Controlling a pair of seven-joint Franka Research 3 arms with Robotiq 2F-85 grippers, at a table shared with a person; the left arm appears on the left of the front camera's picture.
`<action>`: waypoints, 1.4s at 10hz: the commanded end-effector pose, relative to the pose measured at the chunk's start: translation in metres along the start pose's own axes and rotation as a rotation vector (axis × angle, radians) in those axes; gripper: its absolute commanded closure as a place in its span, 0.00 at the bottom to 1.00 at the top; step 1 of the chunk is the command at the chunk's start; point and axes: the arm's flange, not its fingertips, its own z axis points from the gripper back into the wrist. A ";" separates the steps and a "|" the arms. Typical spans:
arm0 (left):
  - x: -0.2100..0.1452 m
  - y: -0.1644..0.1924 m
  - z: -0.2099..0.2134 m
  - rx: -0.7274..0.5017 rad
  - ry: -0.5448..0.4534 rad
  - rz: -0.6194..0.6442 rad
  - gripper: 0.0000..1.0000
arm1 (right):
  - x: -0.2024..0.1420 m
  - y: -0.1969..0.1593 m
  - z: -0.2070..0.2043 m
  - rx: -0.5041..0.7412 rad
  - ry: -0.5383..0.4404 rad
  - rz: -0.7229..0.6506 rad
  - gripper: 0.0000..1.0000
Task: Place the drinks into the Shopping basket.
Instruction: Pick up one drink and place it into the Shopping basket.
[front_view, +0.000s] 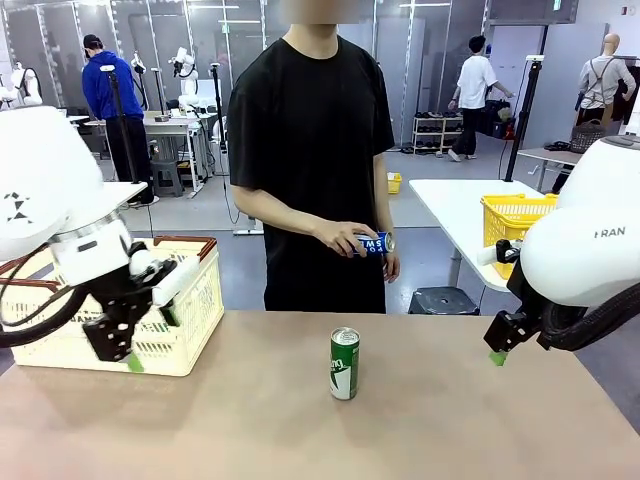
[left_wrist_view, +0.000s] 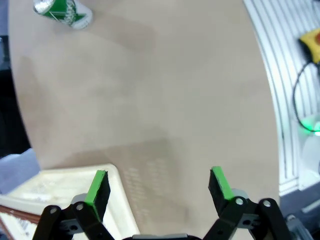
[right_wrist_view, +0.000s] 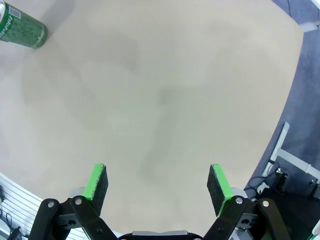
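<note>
A green can stands upright at the middle of the table; it also shows as the green can at the top left of the left wrist view and the green can at the top left of the right wrist view. A person at the far side holds a blue can in one hand above the table. The cream latticed Shopping basket with a brown-red rim sits at the table's left; its corner lies under my left gripper. My left gripper is open, hanging beside the basket. My right gripper is open over bare table at the right.
A yellow mesh basket sits on a white table behind at the right. The table's right edge drops off near my right gripper. Bare tabletop surrounds the green can.
</note>
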 end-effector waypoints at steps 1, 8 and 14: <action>0.024 0.030 -0.007 0.042 -0.041 0.013 0.00 | -0.001 -0.001 0.001 -0.005 0.003 0.004 0.00; 0.109 0.127 -0.070 0.079 -0.158 -0.002 0.00 | -0.001 -0.001 0.001 -0.005 0.003 0.004 0.00; 0.081 0.077 -0.043 0.084 -0.110 -0.034 0.00 | -0.001 -0.001 0.001 -0.005 0.003 0.004 0.00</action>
